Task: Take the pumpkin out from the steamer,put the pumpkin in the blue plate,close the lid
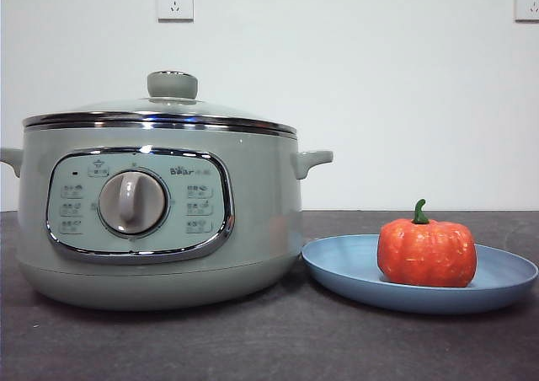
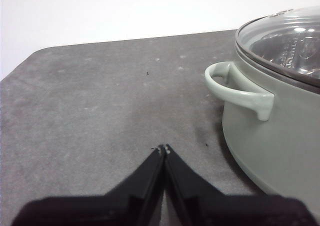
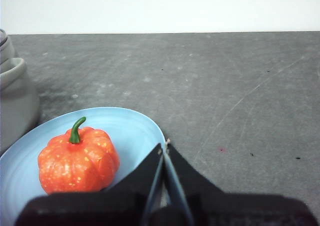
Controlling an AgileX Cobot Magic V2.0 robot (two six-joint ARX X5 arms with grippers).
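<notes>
The orange pumpkin [image 1: 426, 253] with its green stem stands upright in the blue plate [image 1: 345, 267], right of the steamer [image 1: 160, 204]. The glass lid [image 1: 168, 107] rests on the steamer, its green knob on top. In the right wrist view the pumpkin [image 3: 78, 160] sits in the blue plate [image 3: 130, 131], and my right gripper [image 3: 164, 147] is shut and empty just beside the plate's rim. My left gripper [image 2: 163, 149] is shut and empty over bare table, apart from the steamer's side handle [image 2: 239, 90]. Neither gripper shows in the front view.
Dark grey tabletop [image 1: 269, 347] runs in front of the pot and plate. A white wall with two power sockets [image 1: 175, 2] stands behind. The table's rounded far corner [image 2: 45, 51] shows in the left wrist view.
</notes>
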